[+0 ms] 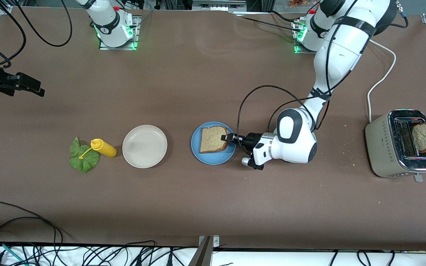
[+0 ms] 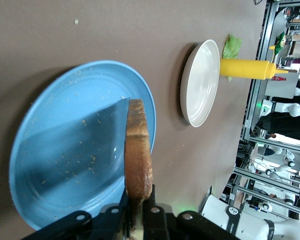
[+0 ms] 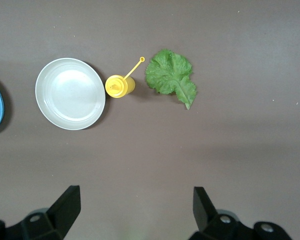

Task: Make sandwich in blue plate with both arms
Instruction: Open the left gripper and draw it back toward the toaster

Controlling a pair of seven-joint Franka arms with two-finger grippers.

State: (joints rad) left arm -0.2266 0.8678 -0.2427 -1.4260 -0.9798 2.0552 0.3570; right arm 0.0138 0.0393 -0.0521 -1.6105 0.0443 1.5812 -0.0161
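At frame centre, the left gripper (image 1: 230, 139) clamps a square brown toast slice (image 1: 213, 139) by its edge over the round blue plate (image 1: 202, 156). The right gripper (image 3: 135, 207), spread open, waits above the surface, nearer the ruffled green lettuce leaf (image 1: 83, 156).

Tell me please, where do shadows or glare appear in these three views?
Front view: green base lights glow, the toaster top glints. Left wrist view: the bread slice in the left gripper shadows the blue plate. Right wrist view: even light, a soft shadow beside the lettuce leaf, right gripper open.
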